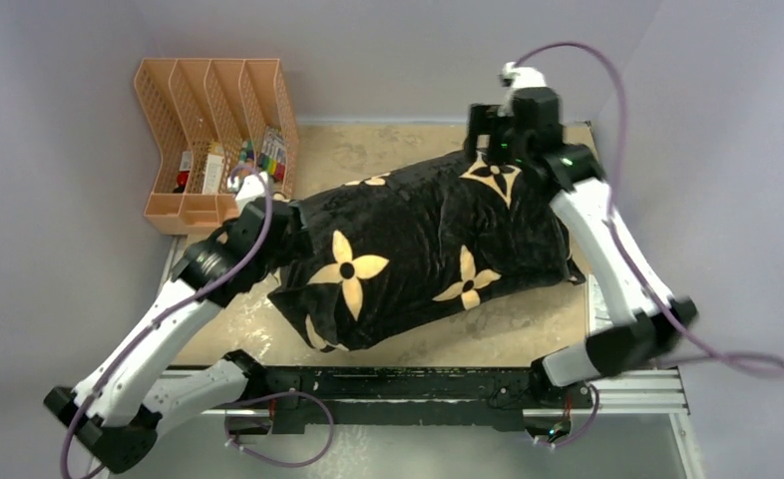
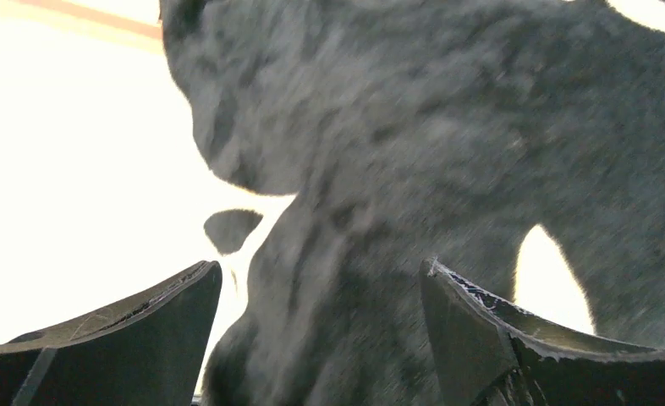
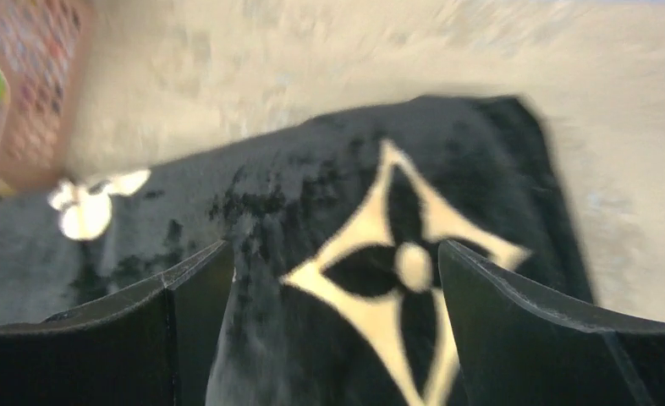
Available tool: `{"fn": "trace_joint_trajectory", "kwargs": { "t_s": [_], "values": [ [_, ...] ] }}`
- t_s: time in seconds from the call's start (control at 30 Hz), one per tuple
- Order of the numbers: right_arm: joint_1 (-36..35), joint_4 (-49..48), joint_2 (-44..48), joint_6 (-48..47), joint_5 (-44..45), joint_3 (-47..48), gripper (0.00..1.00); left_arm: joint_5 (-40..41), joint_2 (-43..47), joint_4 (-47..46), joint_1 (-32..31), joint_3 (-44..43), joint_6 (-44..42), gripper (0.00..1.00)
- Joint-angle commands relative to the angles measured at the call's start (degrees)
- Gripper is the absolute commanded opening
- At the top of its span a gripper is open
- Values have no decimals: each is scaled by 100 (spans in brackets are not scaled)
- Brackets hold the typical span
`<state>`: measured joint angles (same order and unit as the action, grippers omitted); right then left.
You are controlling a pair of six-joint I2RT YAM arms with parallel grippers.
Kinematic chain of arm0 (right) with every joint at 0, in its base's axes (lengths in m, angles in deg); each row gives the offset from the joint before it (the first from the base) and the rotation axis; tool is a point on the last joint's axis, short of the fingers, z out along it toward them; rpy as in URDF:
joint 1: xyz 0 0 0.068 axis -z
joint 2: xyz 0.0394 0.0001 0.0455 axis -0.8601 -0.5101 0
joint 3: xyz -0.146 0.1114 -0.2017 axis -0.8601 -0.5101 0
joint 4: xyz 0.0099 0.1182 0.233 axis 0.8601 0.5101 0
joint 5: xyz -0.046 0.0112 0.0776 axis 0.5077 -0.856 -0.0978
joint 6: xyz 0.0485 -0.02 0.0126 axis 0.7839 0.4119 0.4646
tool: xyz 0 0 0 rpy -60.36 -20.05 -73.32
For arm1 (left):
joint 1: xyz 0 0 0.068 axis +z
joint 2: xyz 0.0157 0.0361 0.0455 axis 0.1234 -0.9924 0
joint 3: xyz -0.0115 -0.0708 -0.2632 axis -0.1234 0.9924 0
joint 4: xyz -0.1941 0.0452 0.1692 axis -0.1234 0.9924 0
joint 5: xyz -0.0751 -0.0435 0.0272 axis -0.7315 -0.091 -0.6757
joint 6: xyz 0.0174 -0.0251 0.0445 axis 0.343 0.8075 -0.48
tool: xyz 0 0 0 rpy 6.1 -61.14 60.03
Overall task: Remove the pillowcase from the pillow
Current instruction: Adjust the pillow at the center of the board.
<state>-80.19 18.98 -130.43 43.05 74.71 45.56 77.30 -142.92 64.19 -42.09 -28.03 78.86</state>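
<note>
The black plush pillowcase (image 1: 418, 249) with tan flower and star motifs lies stuffed and slanted across the tan table. The white pillow is hidden inside it. My left gripper (image 1: 290, 228) is at the cover's left end. In the left wrist view the left gripper (image 2: 321, 266) is open, with a fold of black fabric (image 2: 397, 169) between its spread fingers. My right gripper (image 1: 488, 150) is over the cover's far right corner. In the right wrist view the right gripper (image 3: 336, 245) is open, straddling a tan star motif (image 3: 397, 271) on the fabric (image 3: 253, 194).
An orange mesh file organizer (image 1: 213, 140) holding small items stands at the back left; it shows blurred in the right wrist view (image 3: 24, 68). Bare table (image 1: 388, 145) lies behind the pillowcase. A black rail (image 1: 418, 384) runs along the near edge. Grey walls enclose the table.
</note>
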Motion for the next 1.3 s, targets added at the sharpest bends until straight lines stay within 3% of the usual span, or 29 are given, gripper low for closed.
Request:
{"fn": "trace_joint_trajectory", "kwargs": {
  "t_s": [0.0,0.07,0.13,0.17,0.23,0.33,0.6,0.67,0.8,0.87,0.9,0.97,1.03,1.07,1.13,1.17,1.27],
  "values": [
    [-92,644,-1590,-668,-1446,199,89,-484,644,227,-4,839,423,87],
    [-106,963,-2120,-640,-1634,202,75,-1601,602,-443,-6,1313,258,87],
    [-110,816,-2057,-399,-1522,-454,46,-2521,506,-1313,-3,1774,260,83],
    [-86,561,-1819,-143,-1476,-930,34,-2957,436,-1877,-3,1952,242,73],
    [-5,168,-1214,183,-805,-1763,14,-3337,152,-2594,-27,1930,292,35],
    [330,-180,-395,474,-862,-2560,8,-3417,-639,-2946,-202,1033,-31,0],
    [535,-312,14,728,-1536,-2940,6,-2441,-3475,-2001,-387,-3151,-1787,0],
    [533,-427,168,936,-1655,-3050,6,-2021,-4219,-1608,-375,-4561,-2272,0],
    [522,-962,446,1106,-2146,-3165,8,-1520,-5880,-859,62,-7239,-2629,0],
    [507,-1034,523,1124,-2592,-3113,8,-1610,-6535,-876,397,-8066,-2483,0],
    [490,-1054,592,1094,-2792,-3084,9,-1799,-6742,-996,559,-8214,-2354,0],
    [455,-1018,814,966,-2936,-3011,10,-2297,-6869,-1323,854,-8172,-2046,33],
    [460,-944,1286,839,-2503,-2951,17,-2531,-6704,-1395,1022,-7863,-1924,64],
    [457,-891,1491,883,-2400,-2942,25,-2448,-6495,-1417,1049,-7563,-1973,70],
    [461,-839,1788,882,-1893,-2855,56,-2083,-5978,-1469,1057,-6877,-2093,76],
    [463,-807,1838,841,-1673,-2768,66,-1936,-5680,-1538,1057,-6522,-2137,77],
    [463,-522,1559,578,-952,-2194,78,-1832,-4714,-1541,1061,-5533,-2225,84]
  ]
}}
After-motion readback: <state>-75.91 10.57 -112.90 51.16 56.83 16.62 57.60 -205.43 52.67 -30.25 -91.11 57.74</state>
